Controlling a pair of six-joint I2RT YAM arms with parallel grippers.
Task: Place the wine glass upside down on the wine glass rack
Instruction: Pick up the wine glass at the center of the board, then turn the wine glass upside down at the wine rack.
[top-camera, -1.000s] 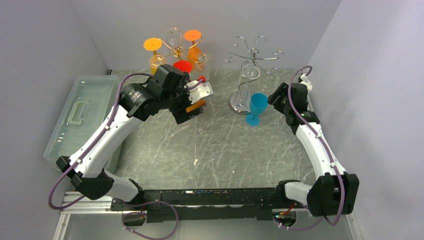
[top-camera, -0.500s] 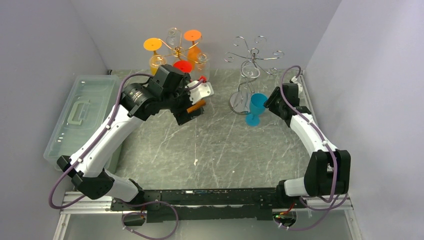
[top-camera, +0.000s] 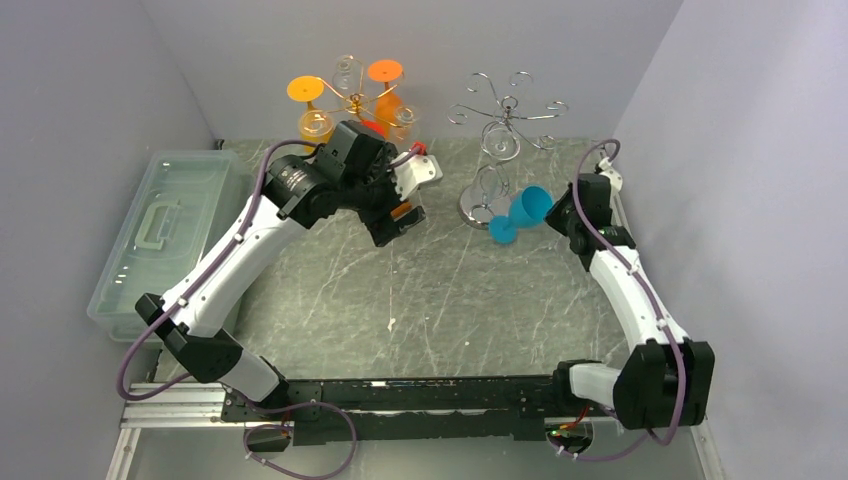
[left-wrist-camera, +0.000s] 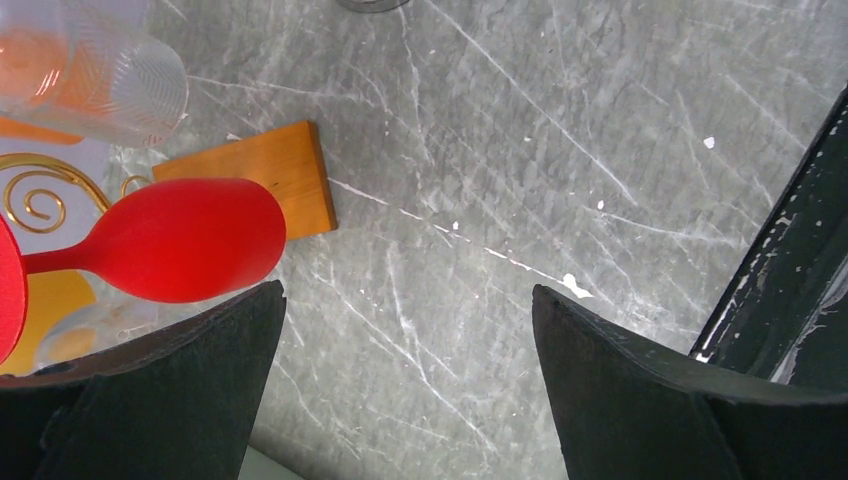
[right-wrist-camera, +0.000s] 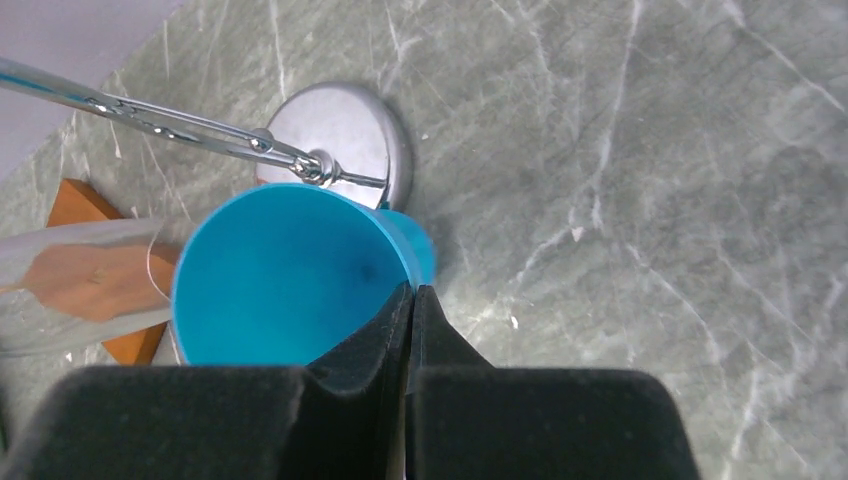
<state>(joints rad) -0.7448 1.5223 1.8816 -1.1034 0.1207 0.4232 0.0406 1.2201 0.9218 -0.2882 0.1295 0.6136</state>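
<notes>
The right gripper (right-wrist-camera: 410, 292) pinches the tilted blue glass (right-wrist-camera: 280, 285) by its rim beside the silver rack (top-camera: 505, 115), so lifting and inverting it likely comes next, while the left gripper (left-wrist-camera: 405, 295) hangs spread.

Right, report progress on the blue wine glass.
Done: right pincer shut on the rim of the blue wine glass. In hand: the glass is tilted by the base of the silver rack. To do: invert it and hang it there. Left pincer open, holding nothing.
</notes>
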